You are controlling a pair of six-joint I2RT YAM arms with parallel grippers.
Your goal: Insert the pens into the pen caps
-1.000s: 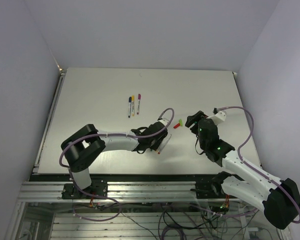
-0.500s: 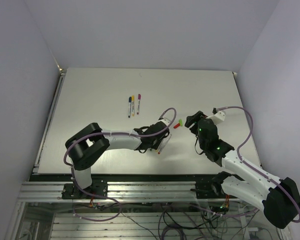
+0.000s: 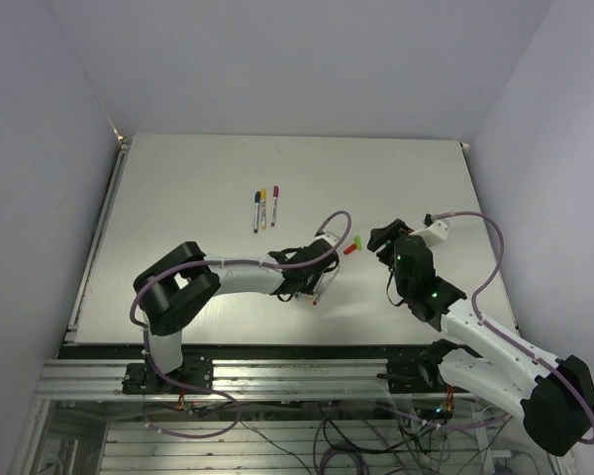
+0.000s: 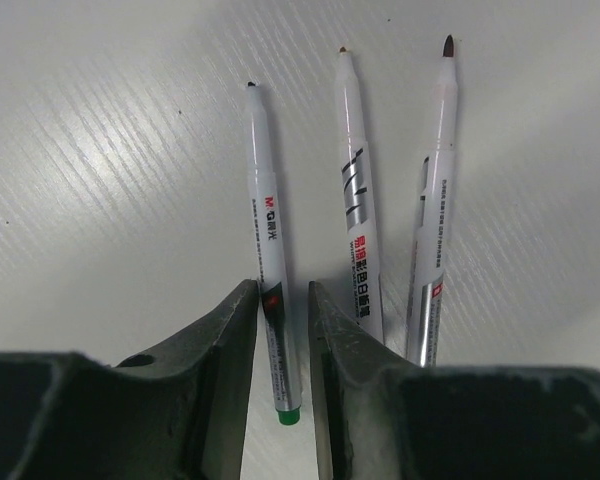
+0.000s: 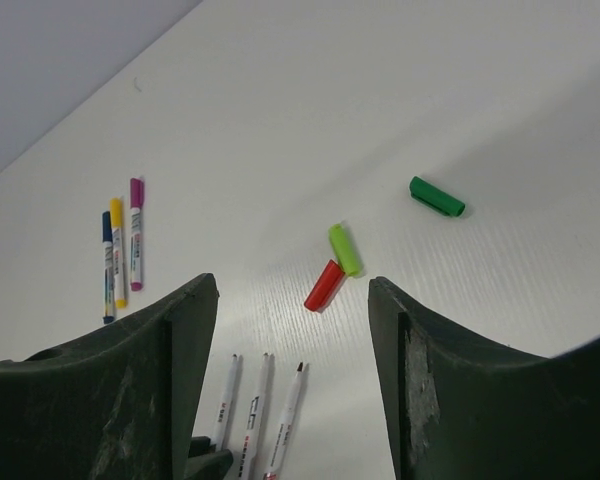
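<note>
Matte white worktop (image 3: pixel 178 218), pale walls (image 3: pixel 277 59) around it. Left fingers (image 4: pixel 220 380) narrowly straddle a green-ended pen (image 4: pixel 265 230). Right fingers (image 5: pixel 130 400) gape wide.

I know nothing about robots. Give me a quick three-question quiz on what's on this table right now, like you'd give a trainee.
1. True or false: the left gripper straddles the middle of the three uncapped pens.
2. How many loose caps lie on the table?
3. Which colour is missing among the capped pens? A blue, B yellow, C red.
Key: 1 false, it straddles the leftmost in its wrist view. 2 three. 3 C.
</note>
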